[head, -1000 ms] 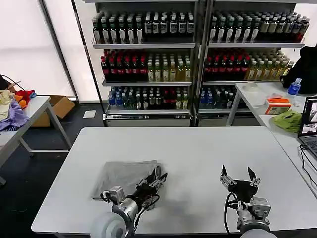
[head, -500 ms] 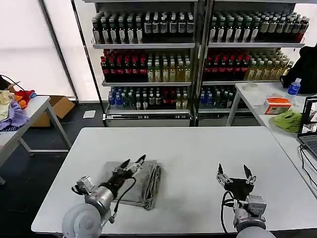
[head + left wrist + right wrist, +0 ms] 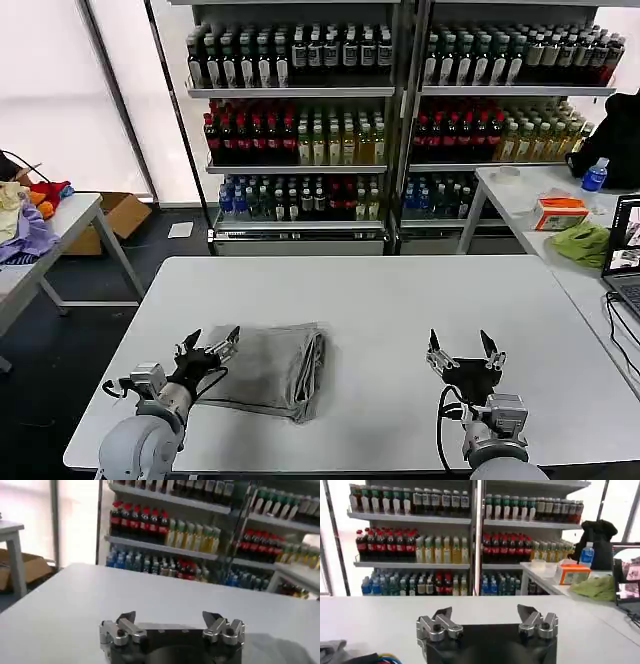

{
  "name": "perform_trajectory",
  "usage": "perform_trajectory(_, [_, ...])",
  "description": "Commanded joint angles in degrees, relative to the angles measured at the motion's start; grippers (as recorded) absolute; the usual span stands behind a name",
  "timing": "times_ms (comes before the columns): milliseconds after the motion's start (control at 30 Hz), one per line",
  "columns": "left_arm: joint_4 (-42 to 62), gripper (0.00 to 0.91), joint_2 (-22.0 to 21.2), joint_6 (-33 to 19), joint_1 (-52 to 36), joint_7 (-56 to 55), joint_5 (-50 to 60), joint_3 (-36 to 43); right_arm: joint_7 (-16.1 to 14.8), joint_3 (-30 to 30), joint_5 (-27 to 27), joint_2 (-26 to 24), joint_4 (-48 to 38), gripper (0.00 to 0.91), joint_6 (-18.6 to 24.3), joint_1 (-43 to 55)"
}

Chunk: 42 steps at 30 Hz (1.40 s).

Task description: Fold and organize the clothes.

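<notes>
A folded grey shirt (image 3: pixel 268 368) lies on the white surface (image 3: pixel 400 300), toward its front-left part, long axis running front to back, with thick folded layers showing along its right edge. The left end effector (image 3: pixel 208 347) hangs just off the shirt's left edge, fingers spread and empty, so the shirt lies directly to its right and it is much the nearer arm. The right end effector (image 3: pixel 460 345) waits open and empty near the front edge, well apart to the shirt's right.
</notes>
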Motion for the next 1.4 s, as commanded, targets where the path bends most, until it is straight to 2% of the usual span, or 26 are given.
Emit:
perform_trajectory(33, [3.2,0.907,1.0,0.0,-0.2,1.5,5.8,-1.4,0.0,-0.6,-0.1,0.1,0.2,0.907,0.1,0.0])
perform_trajectory(267, [3.7,0.907,0.9,0.8,0.5,2.6,5.0,-1.0,0.0,-0.7,-0.2,0.3,0.1,0.907,0.2,-0.1])
perform_trajectory(400, [4.5,0.796,0.7,0.8,0.2,2.7,5.0,-1.0,-0.1,-0.8,-0.2,0.3,0.2,0.907,0.2,0.0])
perform_trajectory(500, [4.9,0.675,0.6,0.6,0.2,2.7,5.0,-0.9,-0.3,-0.9,-0.2,0.3,0.1,0.907,0.2,-0.1])
perform_trajectory(600, [5.3,0.605,0.7,0.8,0.0,2.9,5.0,-0.9,-0.5,-0.9,-0.2,0.2,0.3,0.907,0.2,-0.1])
perform_trajectory(633, [5.4,0.474,0.8,0.8,-0.2,3.1,5.0,-0.8,-0.5,-1.0,-0.1,0.2,0.2,0.907,0.2,0.1])
perform_trajectory(667, [5.4,0.222,0.9,1.2,-0.2,3.1,4.9,-0.8,-0.4,-1.0,-0.1,0.4,0.1,0.907,0.1,0.4])
perform_trajectory(767, [5.4,0.050,0.8,1.3,0.4,3.9,4.8,-0.8,-0.4,-1.6,-0.2,0.4,-0.2,0.907,0.0,1.0])
perform_trajectory(1100, [6.0,0.050,-0.1,1.9,1.8,5.3,5.0,-0.8,-0.9,-1.2,0.0,0.3,-0.9,0.907,0.4,1.0])
perform_trajectory(1200, [5.7,0.010,-0.2,1.9,1.8,5.7,4.6,-0.8,-1.0,-0.8,0.2,0.1,-1.0,0.907,0.4,1.0])
perform_trajectory(1400, [5.8,0.010,-0.1,1.6,1.5,5.7,4.5,-0.8,-0.9,-1.3,0.1,0.4,-0.9,0.907,0.5,1.0])
